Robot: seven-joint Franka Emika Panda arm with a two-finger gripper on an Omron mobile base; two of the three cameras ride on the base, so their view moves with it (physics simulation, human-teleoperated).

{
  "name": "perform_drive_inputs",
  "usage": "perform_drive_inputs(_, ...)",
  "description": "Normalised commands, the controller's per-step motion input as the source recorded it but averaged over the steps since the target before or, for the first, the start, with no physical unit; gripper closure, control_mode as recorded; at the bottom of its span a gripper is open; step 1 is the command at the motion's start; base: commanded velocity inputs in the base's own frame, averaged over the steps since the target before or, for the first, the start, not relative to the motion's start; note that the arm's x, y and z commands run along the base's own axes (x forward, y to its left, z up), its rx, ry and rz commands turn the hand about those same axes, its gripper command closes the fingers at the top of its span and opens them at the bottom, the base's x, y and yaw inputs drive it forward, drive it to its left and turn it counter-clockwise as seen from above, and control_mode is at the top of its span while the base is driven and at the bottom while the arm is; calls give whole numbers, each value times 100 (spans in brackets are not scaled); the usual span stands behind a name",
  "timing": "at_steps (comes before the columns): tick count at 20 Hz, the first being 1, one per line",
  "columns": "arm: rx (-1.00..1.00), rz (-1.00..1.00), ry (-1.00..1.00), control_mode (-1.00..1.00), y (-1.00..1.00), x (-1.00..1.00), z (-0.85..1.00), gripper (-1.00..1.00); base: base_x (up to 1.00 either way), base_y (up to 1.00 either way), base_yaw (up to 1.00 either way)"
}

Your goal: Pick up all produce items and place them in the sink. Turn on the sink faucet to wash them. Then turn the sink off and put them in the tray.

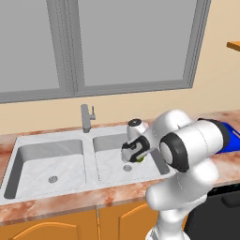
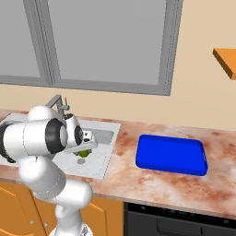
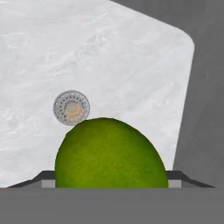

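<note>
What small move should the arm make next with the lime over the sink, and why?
Probably lower a little and let go. The lime sits between the fingers of the gripper, above the right bowl of the sink near its drain, so releasing low should keep it from bouncing.

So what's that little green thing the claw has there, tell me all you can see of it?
It looks like a lime: a small, rounded, yellow-green fruit with a smooth, faintly dimpled skin, whole and unmarked. It sits between the two fingers of the claw, which close on its sides, so it appears held. It hangs over the right bowl of the pale marbled sink, just above the round drain, and does not seem to rest on the sink floor.
</note>
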Motion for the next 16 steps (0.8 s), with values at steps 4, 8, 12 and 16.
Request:
perform_drive_inputs(4,1,0,0,-100,2,17,-40,100,0,0,0)
perform_drive_inputs(8,3,0,0,-100,0,14,-31,100,0,0,0)
perform_drive_inputs(12,1,0,0,-100,0,13,-28,100,0,0,0)
perform_drive_inputs(16,0,0,0,-100,1,5,-29,100,0,0,0)
